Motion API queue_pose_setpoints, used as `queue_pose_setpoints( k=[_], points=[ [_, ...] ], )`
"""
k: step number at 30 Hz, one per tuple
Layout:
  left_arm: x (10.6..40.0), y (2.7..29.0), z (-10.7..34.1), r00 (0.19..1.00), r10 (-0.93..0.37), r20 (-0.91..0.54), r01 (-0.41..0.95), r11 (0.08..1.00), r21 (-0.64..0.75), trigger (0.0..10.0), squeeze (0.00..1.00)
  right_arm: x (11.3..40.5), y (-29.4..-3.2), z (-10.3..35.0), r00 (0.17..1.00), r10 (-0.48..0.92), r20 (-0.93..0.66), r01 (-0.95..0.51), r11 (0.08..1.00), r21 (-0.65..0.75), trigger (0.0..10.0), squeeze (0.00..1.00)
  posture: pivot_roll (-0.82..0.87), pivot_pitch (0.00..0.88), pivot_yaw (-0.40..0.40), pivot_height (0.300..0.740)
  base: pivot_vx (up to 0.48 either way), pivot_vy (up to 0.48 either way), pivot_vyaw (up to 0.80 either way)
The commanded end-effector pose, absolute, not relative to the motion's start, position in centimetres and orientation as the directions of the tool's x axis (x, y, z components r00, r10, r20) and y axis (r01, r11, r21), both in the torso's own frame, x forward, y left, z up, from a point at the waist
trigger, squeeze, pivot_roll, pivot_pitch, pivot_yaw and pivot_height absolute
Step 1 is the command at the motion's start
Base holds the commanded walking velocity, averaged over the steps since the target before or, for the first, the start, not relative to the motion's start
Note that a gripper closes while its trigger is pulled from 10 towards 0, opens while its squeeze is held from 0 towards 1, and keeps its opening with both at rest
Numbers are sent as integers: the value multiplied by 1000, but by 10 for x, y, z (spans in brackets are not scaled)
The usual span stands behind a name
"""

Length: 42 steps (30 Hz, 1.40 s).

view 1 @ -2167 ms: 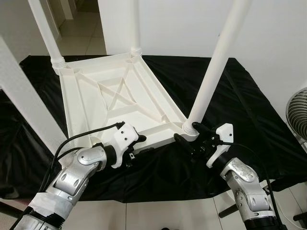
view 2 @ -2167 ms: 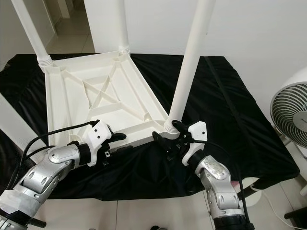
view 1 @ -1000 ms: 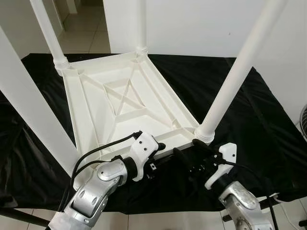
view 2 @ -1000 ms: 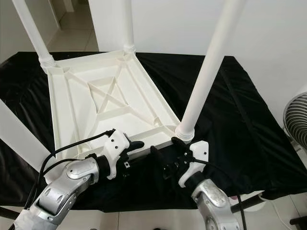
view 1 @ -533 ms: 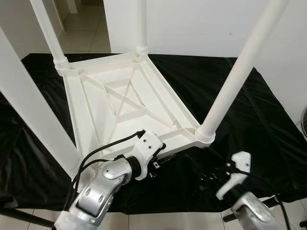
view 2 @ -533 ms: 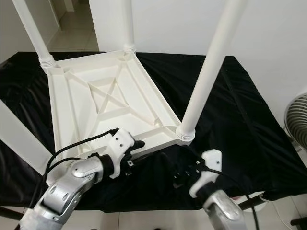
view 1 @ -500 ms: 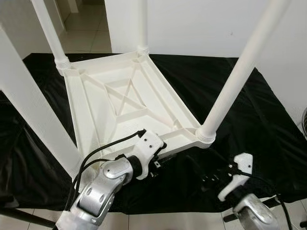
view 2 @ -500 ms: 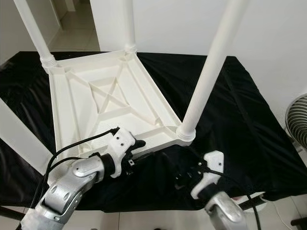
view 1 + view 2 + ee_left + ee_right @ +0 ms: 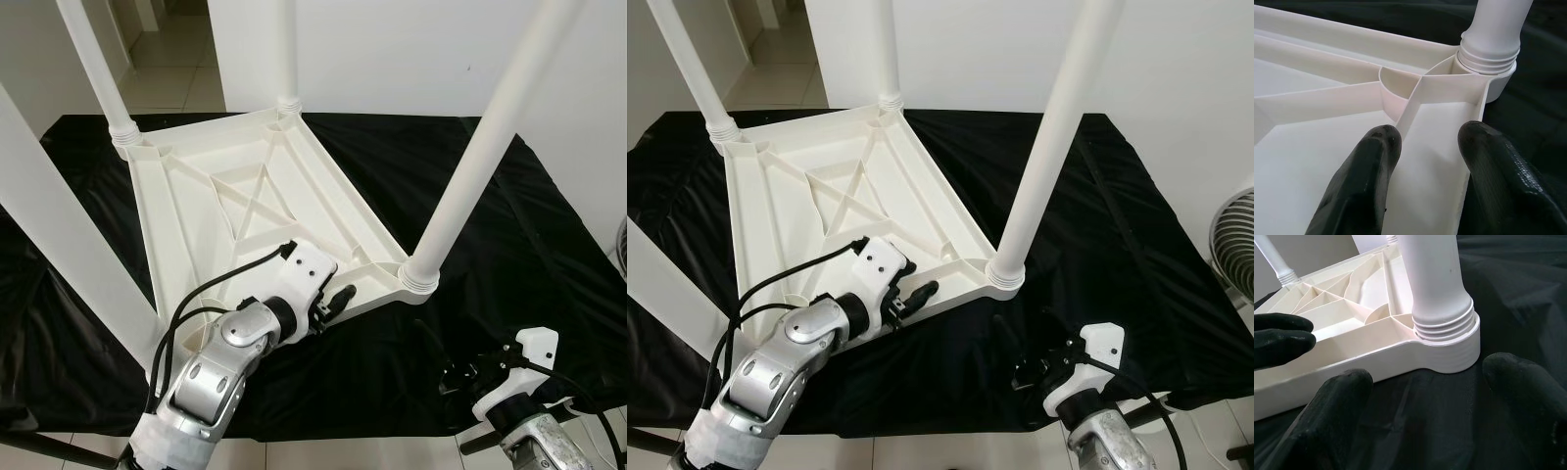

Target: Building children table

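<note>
A white plastic children's table (image 9: 196,230) lies upside down on a black cloth, its legs pointing up. The near right leg (image 9: 470,166) is screwed into its corner socket (image 9: 1488,63). My left gripper (image 9: 333,299) is open at the table's near rim, one finger inside the rim and the other outside, a little left of that socket. My right gripper (image 9: 446,377) is open and low over the cloth, apart from the table, looking at the leg's threaded base (image 9: 1442,308).
The black cloth (image 9: 519,225) covers a low surface whose front edge runs just before my arms. A near left leg (image 9: 59,215) rises close to my left arm. A fan (image 9: 1234,235) stands at the right. A white wall is behind.
My right gripper has let go of the near right leg's base and drawn back toward me over the cloth. My left gripper has reached further along the near rim.
</note>
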<state>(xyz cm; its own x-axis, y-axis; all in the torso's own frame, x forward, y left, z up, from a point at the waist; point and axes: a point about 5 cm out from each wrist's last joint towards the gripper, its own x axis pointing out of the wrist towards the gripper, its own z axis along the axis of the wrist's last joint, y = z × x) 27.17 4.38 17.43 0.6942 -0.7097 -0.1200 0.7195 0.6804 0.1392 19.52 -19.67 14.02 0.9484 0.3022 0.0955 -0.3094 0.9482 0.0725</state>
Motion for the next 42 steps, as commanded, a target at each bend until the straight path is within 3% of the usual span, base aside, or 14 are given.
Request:
queue_pose_setpoints(
  k=[1, 6, 14, 36, 42],
  points=[
    [266, 40, 174, 647, -751, -131, 762, 635, 124, 10000, 0, 193, -201, 139, 953, 291, 82, -297, 952, 76, 10000, 0, -103, 129, 24, 740, 0, 0, 0],
    [254, 34, 174, 554, -820, -145, 832, 538, 136, 10000, 0, 194, -206, 140, 954, 290, 75, -295, 954, 54, 10000, 0, -98, 123, 22, 740, 0, 0, 0],
    [249, 29, 154, 521, -820, -239, 854, 503, 136, 10000, 0, 197, -205, 141, 951, 301, 75, -304, 952, 43, 10000, 0, -99, 121, 25, 740, 0, 0, 0],
    [265, 33, 151, 615, -744, -261, 788, 592, 169, 10000, 0, 200, -199, 143, 942, 325, 81, -328, 944, 31, 10000, 0, -108, 122, 26, 740, 0, 0, 0],
    [267, 31, 136, 641, -696, -324, 762, 628, 158, 10000, 0, 201, -197, 142, 937, 341, 73, -343, 939, 26, 10000, 0, -106, 119, 25, 740, 0, 0, 0]
  ],
)
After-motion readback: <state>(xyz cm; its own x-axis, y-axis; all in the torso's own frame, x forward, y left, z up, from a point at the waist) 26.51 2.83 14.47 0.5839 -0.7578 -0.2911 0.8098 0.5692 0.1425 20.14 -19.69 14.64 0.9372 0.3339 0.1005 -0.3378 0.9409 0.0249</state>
